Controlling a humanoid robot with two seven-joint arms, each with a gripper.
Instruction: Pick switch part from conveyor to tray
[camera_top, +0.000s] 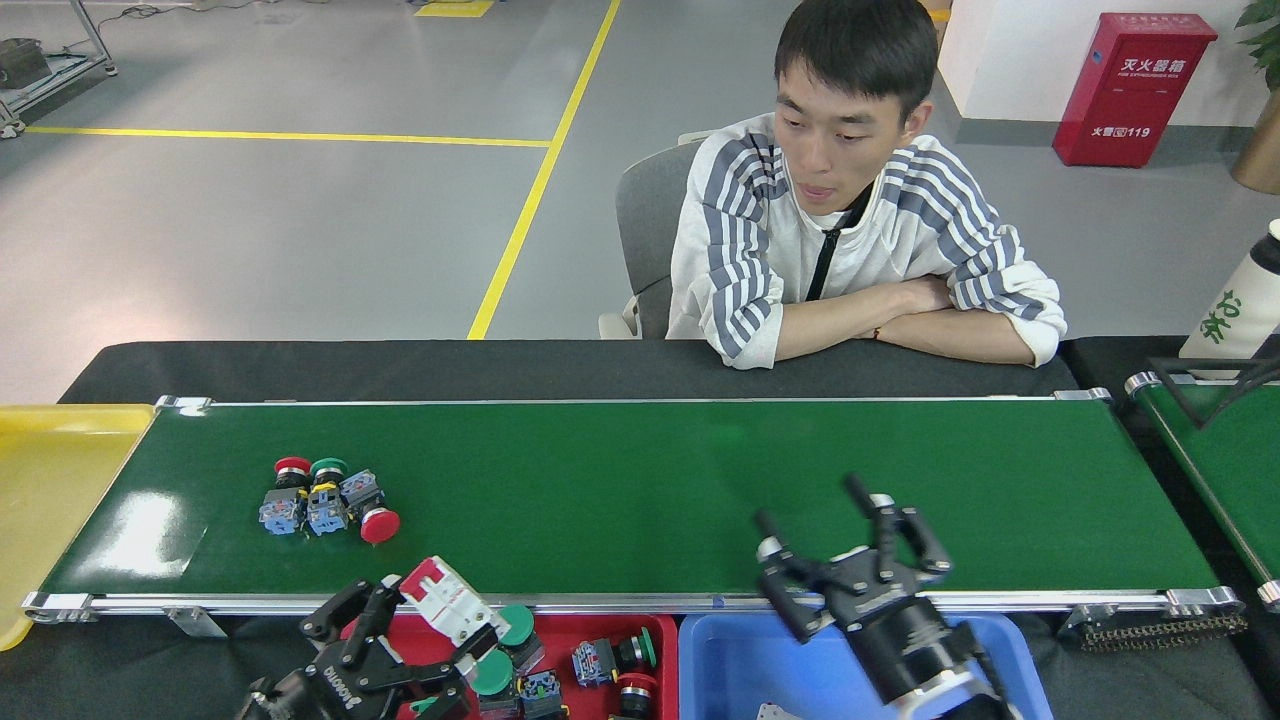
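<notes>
Three switch parts (326, 499) with red and green caps lie in a cluster on the left part of the dark-green conveyor (640, 480). At the bottom left, my left gripper (425, 620) is shut on a white-and-red switch part (447, 598), held above the red tray (664, 636) and the belt's near rail. That tray holds several switch parts with green and red caps. My right gripper (812, 508) stands open and empty over the belt's near right half, above the blue tray (735, 660).
A person sits behind the conveyor with folded arms resting on the black table edge (400, 365). A yellow tray (50, 480) sits at the belt's left end. A second green belt (1225, 470) and a white bottle (1245, 300) are on the right.
</notes>
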